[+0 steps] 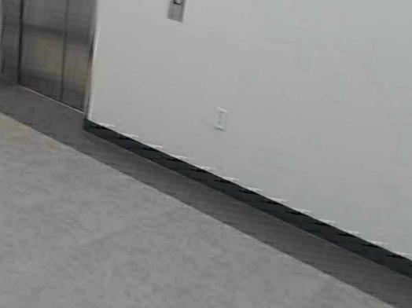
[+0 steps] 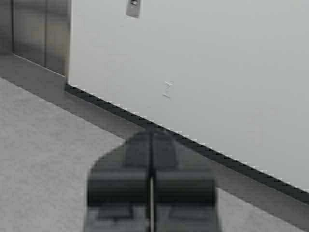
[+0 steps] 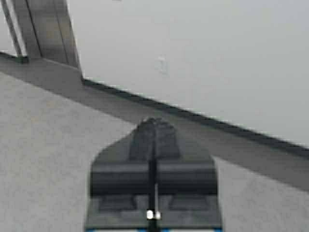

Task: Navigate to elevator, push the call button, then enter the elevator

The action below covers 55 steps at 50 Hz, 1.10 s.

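Grey hallway floor point(image 1: 171, 260), white wall. elevator point(image 1: 55, 16) upper left, doors closed; call button point(image 1: 177, 0) just right, unpressed. left end effector point(image 2: 151, 145) and right end effector point(image 3: 154, 140) both closed, empty. Approach ongoing.

Left gripper point(image 2: 151, 145) — dark grey, near-black jaws, blocky and stepped, tapering to a rounded tip. Right gripper point(image 3: 153, 135) — same dark, ridged build, with a small white mark and a blue strip at its base.
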Tool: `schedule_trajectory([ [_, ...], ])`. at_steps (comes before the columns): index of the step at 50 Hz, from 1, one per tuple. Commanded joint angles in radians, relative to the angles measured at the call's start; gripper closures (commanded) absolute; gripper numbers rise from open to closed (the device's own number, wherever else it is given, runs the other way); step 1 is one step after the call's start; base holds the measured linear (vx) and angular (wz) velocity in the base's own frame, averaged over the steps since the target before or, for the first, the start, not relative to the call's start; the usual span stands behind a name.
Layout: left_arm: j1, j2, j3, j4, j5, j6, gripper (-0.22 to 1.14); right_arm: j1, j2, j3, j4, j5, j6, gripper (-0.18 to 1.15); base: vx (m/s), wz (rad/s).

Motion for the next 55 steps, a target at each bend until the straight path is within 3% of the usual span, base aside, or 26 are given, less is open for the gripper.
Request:
schedule_trajectory([
  [1, 0.002, 0.008, -0.006, 0.003, -0.008, 0.003, 0.89, 0.002, -0.038, 0.005, 0.000, -0.009, -0.003, 0.92, 0.77, 0.30],
  [55, 0.000, 0.046, -0.008, 0.003, -0.009, 0.005, 0.89, 0.002, -0.058, 0.023, -0.002, -0.021, -0.008, 0.92, 0.72, 0.14],
])
